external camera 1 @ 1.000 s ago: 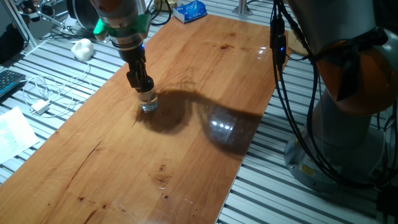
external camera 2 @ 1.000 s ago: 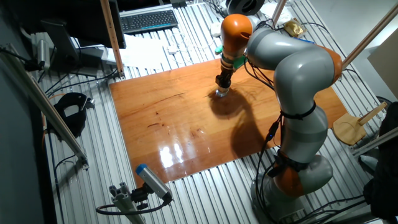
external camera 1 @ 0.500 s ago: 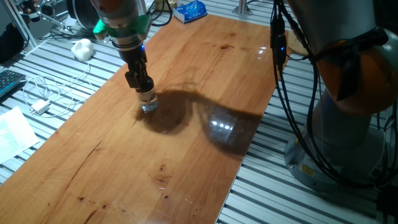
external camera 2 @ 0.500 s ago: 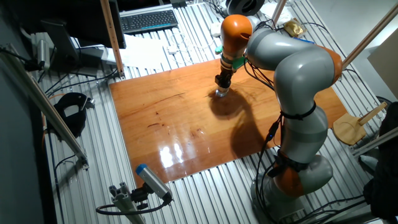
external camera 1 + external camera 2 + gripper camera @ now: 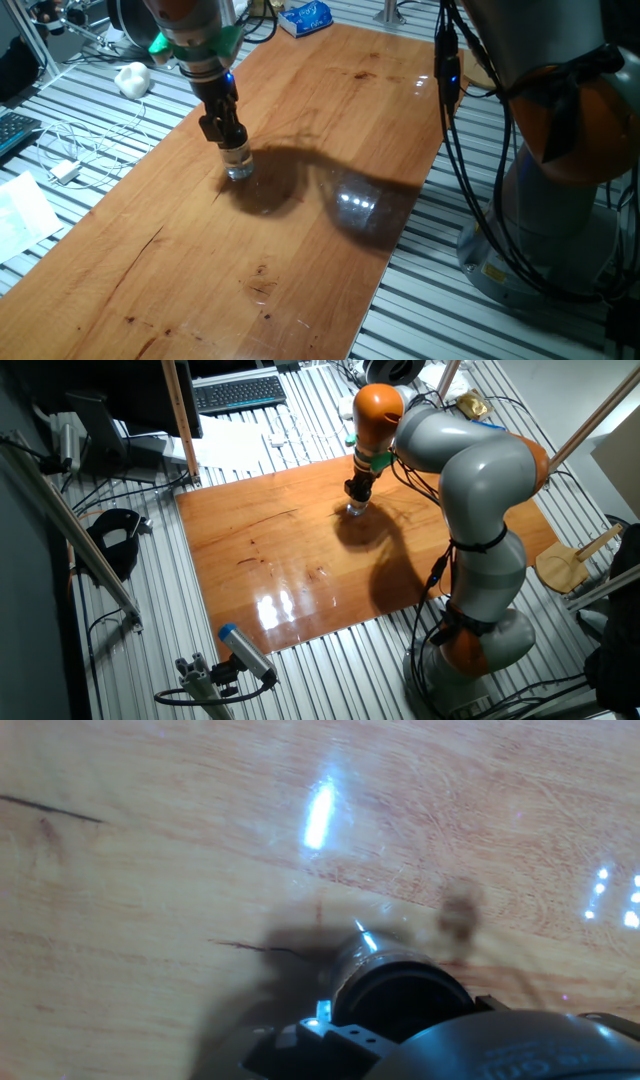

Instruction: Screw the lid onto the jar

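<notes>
A: status on the gripper (image 5: 232, 138)?

B: Sitting straight above the jar (image 5: 240, 164), fingers pointing down. Jar stands upright on the wooden table (image 5: 330, 130), roughly mid-board on the side nearer the white lumpy object (image 5: 132, 78) (that one's off the board, on the slatted metal surface).

A: lid?

B: Black lid (image 5: 400, 1003) is on top of the jar mouth, seen from the hand view as a dark round cap w/ the glass rim glinting just behind it. Fingers look closed in on it from both sides, still well apart. Can't tell from any view how far it's threaded on.

A: other fixed view agree?

B: Yes. Gripper (image 5: 355, 493) over the jar (image 5: 355, 511), near the far edge of the table (image 5: 260, 540), arm bent over from the right. Jar too small there for detail.

A: anything else nearby?

B: Blue-white packet (image 5: 305, 17) at the far table end, white cable (image 5: 75, 150) off the left edge. Both well apart from the jar.
</notes>
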Motion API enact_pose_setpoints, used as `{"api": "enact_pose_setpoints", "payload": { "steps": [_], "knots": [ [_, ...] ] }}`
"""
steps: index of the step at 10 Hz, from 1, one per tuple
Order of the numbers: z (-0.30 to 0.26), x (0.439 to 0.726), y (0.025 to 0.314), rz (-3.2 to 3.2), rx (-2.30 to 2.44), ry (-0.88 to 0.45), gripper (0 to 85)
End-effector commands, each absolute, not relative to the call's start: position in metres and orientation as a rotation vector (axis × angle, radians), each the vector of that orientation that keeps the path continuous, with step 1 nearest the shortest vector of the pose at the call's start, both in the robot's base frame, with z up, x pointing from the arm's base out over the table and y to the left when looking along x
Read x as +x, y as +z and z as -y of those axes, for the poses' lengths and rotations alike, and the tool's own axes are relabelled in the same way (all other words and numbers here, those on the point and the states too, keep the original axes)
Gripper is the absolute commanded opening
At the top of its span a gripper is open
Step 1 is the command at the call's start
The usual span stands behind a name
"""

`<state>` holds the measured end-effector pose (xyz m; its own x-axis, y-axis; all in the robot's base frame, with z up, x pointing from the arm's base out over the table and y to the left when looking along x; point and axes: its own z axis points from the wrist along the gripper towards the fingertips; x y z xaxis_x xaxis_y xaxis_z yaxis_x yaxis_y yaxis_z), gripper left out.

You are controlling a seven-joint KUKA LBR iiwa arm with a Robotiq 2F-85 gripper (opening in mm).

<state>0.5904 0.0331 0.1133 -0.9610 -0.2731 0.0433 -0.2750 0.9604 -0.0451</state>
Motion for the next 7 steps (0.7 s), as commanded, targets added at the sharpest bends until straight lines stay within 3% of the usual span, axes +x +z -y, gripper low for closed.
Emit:
{"api": "enact_pose_setpoints", "payload": {
  "steps": [1, 7],
  "knots": [
    [-0.0329, 0.5905, 0.1133, 3.076, 0.412, 0.079, 51.0],
    [-0.0333, 0.5893, 0.1121, 3.077, 0.259, 0.055, 51.0]
  ]
}}
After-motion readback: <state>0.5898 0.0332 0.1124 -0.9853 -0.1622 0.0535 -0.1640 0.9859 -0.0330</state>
